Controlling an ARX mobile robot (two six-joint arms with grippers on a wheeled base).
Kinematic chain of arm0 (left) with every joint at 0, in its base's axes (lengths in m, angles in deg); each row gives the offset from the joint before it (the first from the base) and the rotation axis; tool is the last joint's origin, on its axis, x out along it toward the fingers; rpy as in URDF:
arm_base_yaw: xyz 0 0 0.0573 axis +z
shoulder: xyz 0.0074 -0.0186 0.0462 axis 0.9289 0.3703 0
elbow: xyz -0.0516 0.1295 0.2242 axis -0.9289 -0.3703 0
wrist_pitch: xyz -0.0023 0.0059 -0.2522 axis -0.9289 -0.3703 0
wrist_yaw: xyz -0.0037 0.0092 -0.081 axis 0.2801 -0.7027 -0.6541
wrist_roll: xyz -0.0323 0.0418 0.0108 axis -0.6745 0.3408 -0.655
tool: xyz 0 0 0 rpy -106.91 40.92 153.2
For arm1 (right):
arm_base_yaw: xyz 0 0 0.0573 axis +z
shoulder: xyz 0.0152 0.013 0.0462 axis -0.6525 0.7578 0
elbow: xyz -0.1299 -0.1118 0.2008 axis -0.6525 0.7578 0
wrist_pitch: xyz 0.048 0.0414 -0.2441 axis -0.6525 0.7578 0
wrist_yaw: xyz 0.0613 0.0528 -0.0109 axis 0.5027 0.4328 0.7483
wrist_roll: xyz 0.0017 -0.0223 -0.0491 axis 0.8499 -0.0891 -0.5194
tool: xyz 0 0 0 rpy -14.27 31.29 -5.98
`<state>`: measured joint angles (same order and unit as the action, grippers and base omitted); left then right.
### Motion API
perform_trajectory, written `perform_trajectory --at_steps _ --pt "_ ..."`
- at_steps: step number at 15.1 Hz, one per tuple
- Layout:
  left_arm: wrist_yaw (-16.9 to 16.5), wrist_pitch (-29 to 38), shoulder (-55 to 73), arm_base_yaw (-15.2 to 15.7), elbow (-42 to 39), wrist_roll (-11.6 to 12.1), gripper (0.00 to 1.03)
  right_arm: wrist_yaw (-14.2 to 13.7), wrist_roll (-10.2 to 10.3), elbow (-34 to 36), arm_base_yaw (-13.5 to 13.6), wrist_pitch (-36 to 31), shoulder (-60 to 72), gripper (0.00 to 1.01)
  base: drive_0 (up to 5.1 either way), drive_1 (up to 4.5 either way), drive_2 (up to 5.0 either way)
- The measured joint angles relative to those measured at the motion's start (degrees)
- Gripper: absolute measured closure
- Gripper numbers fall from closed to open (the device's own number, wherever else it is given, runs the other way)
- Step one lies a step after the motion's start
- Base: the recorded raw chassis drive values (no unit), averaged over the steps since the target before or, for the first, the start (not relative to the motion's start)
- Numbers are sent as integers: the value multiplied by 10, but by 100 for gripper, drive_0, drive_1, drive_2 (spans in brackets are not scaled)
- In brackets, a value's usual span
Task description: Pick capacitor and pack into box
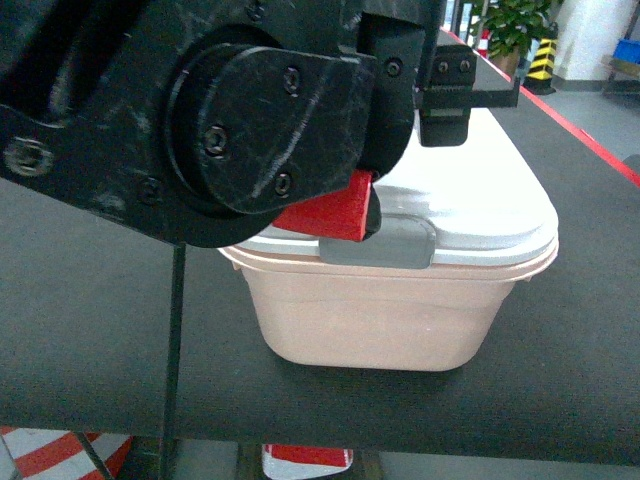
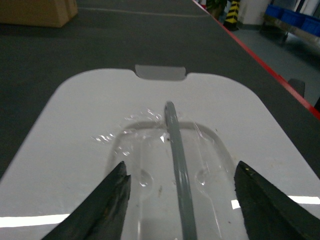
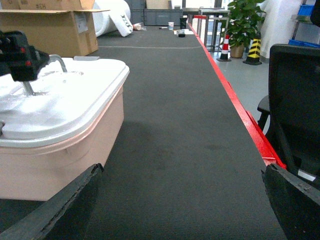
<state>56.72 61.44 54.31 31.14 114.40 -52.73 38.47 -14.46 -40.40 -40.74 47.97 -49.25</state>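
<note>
**Lid on, left gripper over the handle**

Currently the pale pink box (image 1: 385,320) is sitting on the dark belt-like table (image 1: 90,330), with its white lid (image 1: 480,205) lying on the rim. A grey latch (image 1: 385,243) is facing the near side, and a second grey latch (image 2: 160,72) is showing at the far edge of the lid in the left wrist view.

The left gripper (image 2: 182,200) is hovering directly over the middle of the lid, jaws spread apart and grasping nothing. The grey handle (image 2: 177,170) is standing upright in its recess and running between the two fingers (image 2: 107,205), touching neither. Clear film is wrinkling around the recess. In the head view the left arm's black joint housing is blocking most of the upper left, with a red part (image 1: 320,215) showing just under it.

The right gripper (image 3: 182,210) is hanging to the right of the box, well apart from it, over bare table; its jaws are spread wide and holding nothing.

No capacitor is showing in any view; whether one is lying inside the box cannot be told.

A brown cardboard carton (image 3: 50,27) is standing at the far left. A red strip (image 3: 235,100) is edging the table's right side, with a black chair (image 3: 292,95) beyond it and a potted plant (image 3: 242,22) farther off.
</note>
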Motion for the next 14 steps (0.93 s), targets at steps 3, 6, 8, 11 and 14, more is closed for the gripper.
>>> perform_trajectory --at_steps 3,6,8,11,14 --pt "-9 77 -153 67 -100 38 4 0 0 0 0 0 0 3 0 0 0" --pt "-31 104 -285 119 -212 87 5 0 0 0 0 0 0 3 0 0 0" --pt "-40 114 -334 138 -261 103 5 0 0 0 0 0 0 3 0 0 0" --pt "-56 97 -546 192 -416 137 5 0 0 0 0 0 0 3 0 0 0" --pt "-64 93 -548 189 -415 145 5 0 0 0 0 0 0 3 0 0 0"
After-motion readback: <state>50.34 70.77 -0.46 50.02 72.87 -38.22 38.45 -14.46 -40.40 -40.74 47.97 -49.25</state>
